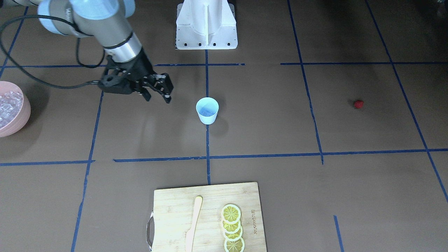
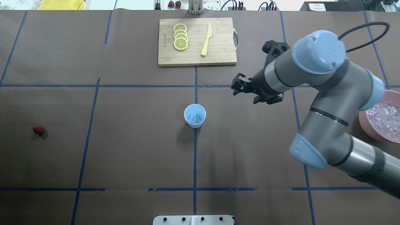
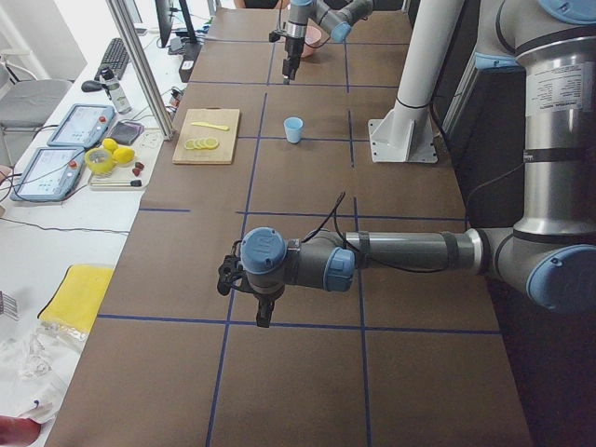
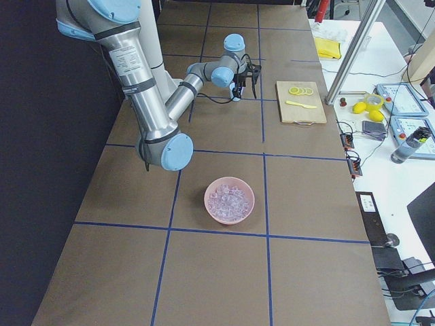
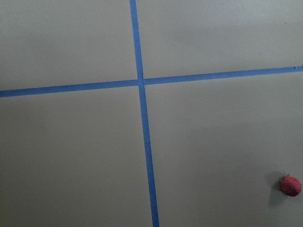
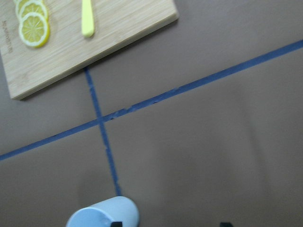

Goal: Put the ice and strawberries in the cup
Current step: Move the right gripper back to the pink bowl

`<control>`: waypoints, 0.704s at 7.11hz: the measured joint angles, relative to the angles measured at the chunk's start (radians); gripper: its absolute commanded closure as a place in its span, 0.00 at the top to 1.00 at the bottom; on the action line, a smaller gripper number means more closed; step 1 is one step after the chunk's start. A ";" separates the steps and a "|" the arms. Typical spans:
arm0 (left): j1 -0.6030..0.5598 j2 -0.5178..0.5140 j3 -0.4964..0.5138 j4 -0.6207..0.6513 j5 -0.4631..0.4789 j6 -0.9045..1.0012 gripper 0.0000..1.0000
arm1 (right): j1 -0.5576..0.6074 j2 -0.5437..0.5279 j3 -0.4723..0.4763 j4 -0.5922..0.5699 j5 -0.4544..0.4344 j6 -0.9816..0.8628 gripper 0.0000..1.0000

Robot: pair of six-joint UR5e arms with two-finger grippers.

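- A table point(image 2: 140, 156) covered in brown paper, gridded with blue tape lines point(image 2: 195, 162).
- A white bench point(image 3: 56, 242) runs along its operators' side, carrying tablets point(image 3: 82, 126) and a keyboard point(image 3: 116, 56).
- An aluminium post point(image 3: 142, 65) rises at the table's edge.
- A grey office chair point(image 3: 23, 98) stands beyond the bench.
- A black backdrop point(image 4: 41, 170) lines the opposite side.
- Even light, soft shadows.

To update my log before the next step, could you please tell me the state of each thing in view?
cup: upright, some ice inside.
strawberry: on the table, far from cup, untouched.
pink bowl: holds ice.
right gripper: open, empty, raised beside cup.
left gripper: raised, open or shut unclear.
lemon slices: overlapping on cutting board.
knife: lying flat on board.
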 measured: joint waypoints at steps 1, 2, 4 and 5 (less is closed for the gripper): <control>0.000 0.000 0.000 0.000 0.000 0.000 1.00 | 0.062 -0.111 0.053 0.003 0.031 -0.100 0.98; 0.000 0.000 0.000 0.000 0.000 0.000 1.00 | 0.141 -0.218 0.082 0.007 0.072 -0.214 0.98; 0.000 0.000 -0.001 -0.003 -0.001 -0.001 1.00 | 0.305 -0.403 0.089 0.010 0.147 -0.526 0.98; 0.000 0.000 -0.001 -0.009 -0.001 -0.001 1.00 | 0.376 -0.468 0.072 0.010 0.165 -0.689 0.98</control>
